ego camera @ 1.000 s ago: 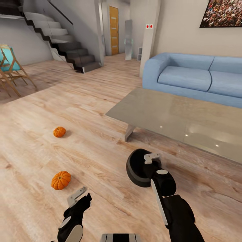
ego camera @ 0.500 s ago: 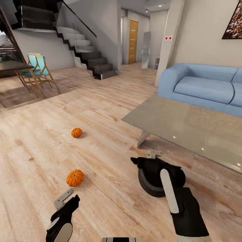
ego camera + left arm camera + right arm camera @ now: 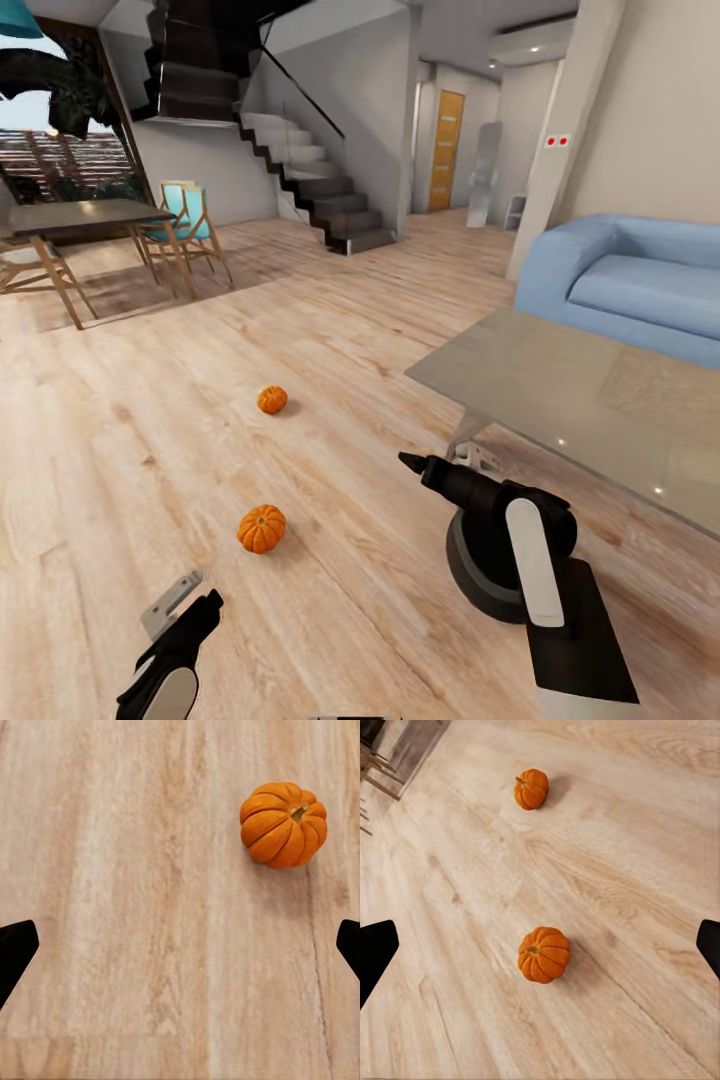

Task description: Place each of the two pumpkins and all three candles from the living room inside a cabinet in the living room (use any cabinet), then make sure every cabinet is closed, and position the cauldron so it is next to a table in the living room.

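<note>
Orange, ribbed, two items: your pumpkins. The near pumpkin (image 3: 261,528) sits on the wood floor (image 3: 150,450) just ahead of your left claw (image 3: 172,611); the far pumpkin (image 3: 272,400) lies well beyond it, toward the staircase (image 3: 320,190). Both rest upright and loose on bare boards, apart from each other, so either can be taken from above with nothing in the way.

Black, glossy, one item: the cauldron (image 3: 480,580), on the floor beneath your right forearm, near the corner leg of the grey tabletop (image 3: 560,390). By the look of it, that placement may already count as next to a table.

Left claw: hangs low over the floor, just short of the near pumpkin. In the left wrist view its fingertips (image 3: 15,949) sit at opposite edges, so it is spread wide and holds nothing.

Right claw (image 3: 408,462): points out toward the pumpkins, above and beyond the cauldron. Its fingertips (image 3: 373,949) likewise stand far apart, empty, touching nothing.

Surroundings: blue sofa (image 3: 630,290) behind the tabletop; dining chairs (image 3: 185,235) far left.
</note>
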